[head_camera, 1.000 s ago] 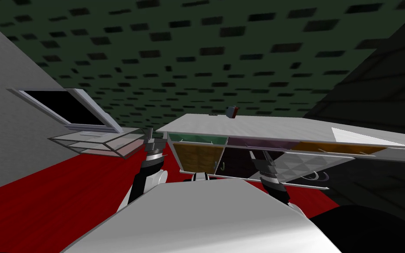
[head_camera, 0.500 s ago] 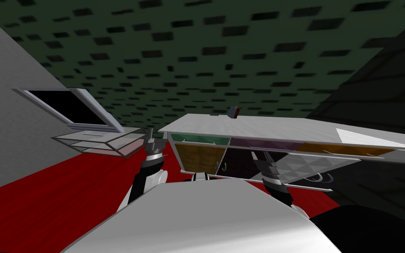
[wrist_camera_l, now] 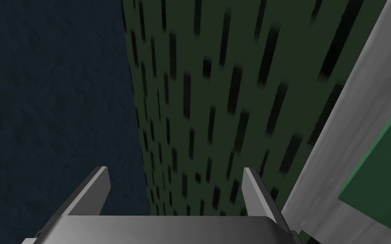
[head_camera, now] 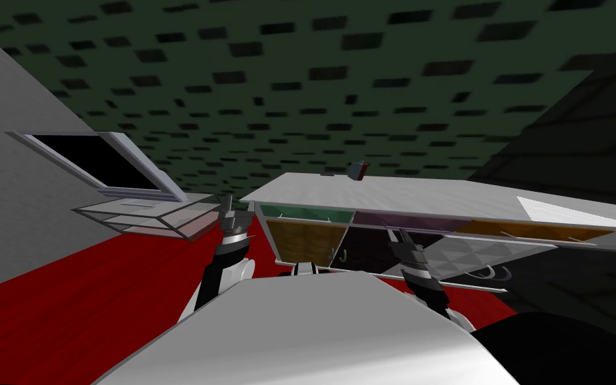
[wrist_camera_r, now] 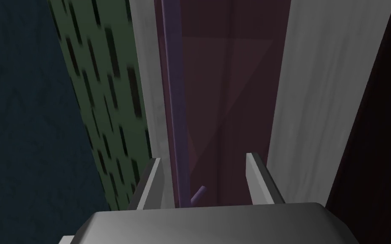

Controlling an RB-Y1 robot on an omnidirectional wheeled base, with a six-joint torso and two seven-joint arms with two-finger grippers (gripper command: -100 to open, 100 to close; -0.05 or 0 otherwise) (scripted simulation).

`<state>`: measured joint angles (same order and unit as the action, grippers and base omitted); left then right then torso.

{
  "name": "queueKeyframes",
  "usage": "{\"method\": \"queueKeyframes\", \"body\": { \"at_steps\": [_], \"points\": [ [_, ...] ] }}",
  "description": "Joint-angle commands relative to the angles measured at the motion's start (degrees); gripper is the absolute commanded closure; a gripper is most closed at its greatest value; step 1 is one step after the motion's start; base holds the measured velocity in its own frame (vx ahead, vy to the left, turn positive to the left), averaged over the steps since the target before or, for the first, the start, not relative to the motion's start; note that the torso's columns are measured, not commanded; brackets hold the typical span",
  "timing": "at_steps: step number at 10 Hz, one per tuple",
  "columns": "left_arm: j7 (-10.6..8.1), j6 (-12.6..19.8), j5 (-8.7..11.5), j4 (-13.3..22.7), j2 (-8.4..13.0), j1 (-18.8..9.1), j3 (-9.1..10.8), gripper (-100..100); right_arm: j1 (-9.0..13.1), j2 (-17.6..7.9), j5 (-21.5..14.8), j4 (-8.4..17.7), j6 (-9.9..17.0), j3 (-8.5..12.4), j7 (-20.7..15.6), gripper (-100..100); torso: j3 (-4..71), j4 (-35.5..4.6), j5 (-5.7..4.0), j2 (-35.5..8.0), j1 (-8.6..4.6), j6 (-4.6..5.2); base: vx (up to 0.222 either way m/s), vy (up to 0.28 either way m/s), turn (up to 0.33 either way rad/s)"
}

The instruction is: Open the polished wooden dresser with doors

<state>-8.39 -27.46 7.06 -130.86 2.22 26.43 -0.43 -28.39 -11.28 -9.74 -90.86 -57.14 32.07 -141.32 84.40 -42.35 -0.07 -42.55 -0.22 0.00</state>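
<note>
i'm in some room of a house: red floor [head_camera: 66, 314], dark green patterned wall [head_camera: 300, 80], white-framed screen [head_camera: 103, 164], long white-topped dresser with coloured fronts [head_camera: 433, 195], low glass table [head_camera: 160, 217].

Dresser [head_camera: 433, 194] runs out past the head view's right edge, its far end cut off. A small boxy object [head_camera: 357, 170] standing on its top is too small to identify. In the right wrist view, a purple handle bar [wrist_camera_r: 174, 84] leaves the frame at one end, its other end hidden behind the right gripper [wrist_camera_r: 203, 157] body. The left wrist view's edge crops the dresser's green panel [wrist_camera_l: 381, 169].
</note>
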Motion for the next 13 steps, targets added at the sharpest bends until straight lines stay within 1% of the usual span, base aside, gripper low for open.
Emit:
{"method": "queueKeyframes", "body": {
  "at_steps": [1, 2, 3, 4, 5, 6, 7, 8, 9, 10, 12, 13],
  "points": [
    [0.0, 0.0, 0.0, 0.0, 0.0, 0.0, 0.0, 0, -0.18, 0.82, -0.21, 0.59, -1.09, -0.47, -0.79, 100, -0.01, -0.01, 0.0, -0.01, 0.02, 0.01, -0.033, -0.024, 0.003],
    [0.0, 0.0, 0.0, 0.0, 0.0, 0.0, 0.0, 0, -0.45, -0.19, 0.09, -0.93, -0.15, 0.26, -0.47, -100, 0.13, 0.05, 0.07, 0.22, 0.23, 0.0, -0.001, 0.075, -0.008],
    [0.0, 0.0, 0.0, 0.0, -0.01, 0.01, -0.01, 0, -0.43, 0.28, -0.04, -0.3, -0.76, -0.07, -0.69, -100, 0.26, 0.11, 0.17, 0.41, 0.58, 0.0, -0.001, 0.05, -0.009],
    [0.0, 0.0, 0.0, 0.0, -0.01, 0.01, -0.01, 0, -0.3, -1.02, 0.34, -1.34, 1.01, 0.74, 0.65, -100, 0.27, 0.12, 0.14, 0.41, 0.39, -0.01, 0.032, 0.029, -0.007],
    [0.0, 0.0, 0.0, 0.0, -0.01, 0.01, -0.01, 0, -0.2, -1.76, 0.55, -1.89, 1.97, 1.18, 1.41, -100, 0.28, 0.12, 0.07, 0.44, 0.21, -0.01, 0.071, 0.037, -0.007],
    [0.0, 0.0, 0.0, 0.0, -0.01, 0.02, 0.0, 0, -0.41, -1.01, 0.33, -1.84, 1.26, 0.76, 0.66, -100, 0.29, 0.12, 0.05, 0.46, 0.16, 0.0, 0.036, 0.015, -0.001],
    [0.0, 0.0, 0.0, 0.0, 0.0, 0.01, 0.0, 0, -0.42, -0.03, 0.06, -0.62, -0.27, 0.15, -0.36, 100, 0.17, 0.08, 0.03, 0.26, 0.12, 0.0, -0.027, -0.026, 0.01],
    [0.0, 0.0, 0.0, 0.0, 0.0, 0.0, 0.0, 0, -0.49, -0.44, 0.2, -1.21, 0.61, 0.45, 0.3, 100, 0.02, 0.01, 0.01, 0.03, 0.05, 0.01, -0.022, -0.017, -0.027],
    [0.0, 0.0, 0.0, 0.0, -0.01, 0.0, 0.0, 0, -0.5, -0.38, 0.25, -1.31, 0.05, 0.47, 0.13, -100, 0.14, 0.15, -0.13, 0.33, -0.06, -0.16, -0.015, 0.007, -0.008],
    [0.0, 0.0, 0.0, 0.0, 0.0, 0.0, 0.0, 0, -0.4, -1.91, 0.6, -2.48, 1.88, 1.42, 1.48, -100, 0.33, 0.19, -0.07, 0.56, -0.02, -0.1, 0.022, 0.035, -0.006],
    [0.0, 0.0, 0.0, 0.0, -0.01, 0.01, 0.0, 0, -0.28, -3.43, 0.96, -3.64, 3.73, 2.36, 2.82, -100, 0.46, 0.11, 0.2, 0.66, 0.26, -0.15, 0.05, 0.057, -0.065],
    [0.0, 0.0, 0.0, 0.0, -0.01, 0.01, -0.01, 0, -0.46, -2.77, 0.72, -2.74, 2.43, 1.82, 2.22, -100, 0.66, 0.14, 0.21, 0.93, 0.0, -0.36, -0.003, 0.036, -0.059]
  ]
}}
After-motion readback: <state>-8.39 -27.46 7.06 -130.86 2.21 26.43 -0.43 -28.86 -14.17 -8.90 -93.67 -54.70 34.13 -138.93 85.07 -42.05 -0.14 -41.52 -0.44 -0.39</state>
